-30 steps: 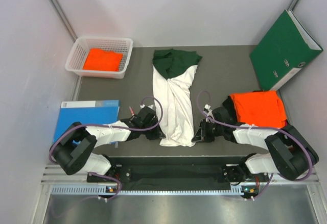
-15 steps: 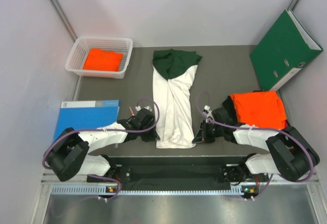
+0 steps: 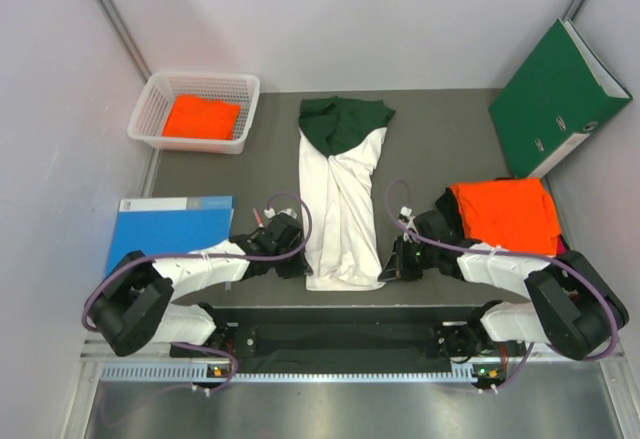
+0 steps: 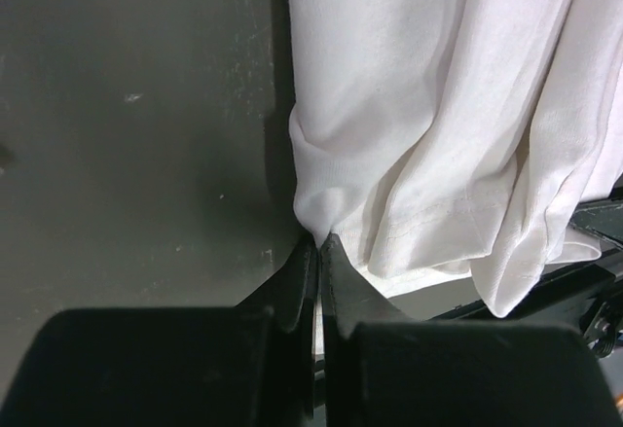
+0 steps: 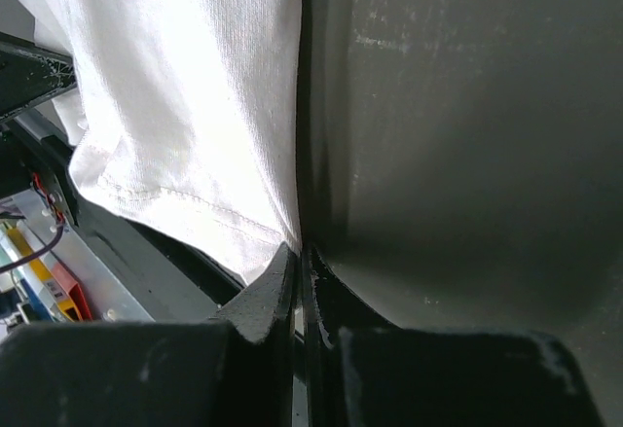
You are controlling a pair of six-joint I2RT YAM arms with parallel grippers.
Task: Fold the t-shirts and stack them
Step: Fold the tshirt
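The white t-shirt with dark green sleeves lies as a long narrow strip down the middle of the table, green end far, hem near. My left gripper is shut on the hem's left corner. My right gripper is shut on the hem's right corner. A folded orange t-shirt lies on a black one at the right. Another orange t-shirt lies in the white basket.
A green binder leans at the far right. A blue book lies at the near left, beside my left arm. The table's near edge and black rail run just below the hem.
The hem's near edge has shifted slightly left and nearer with my left gripper. My right gripper has closed in on the hem's right corner.
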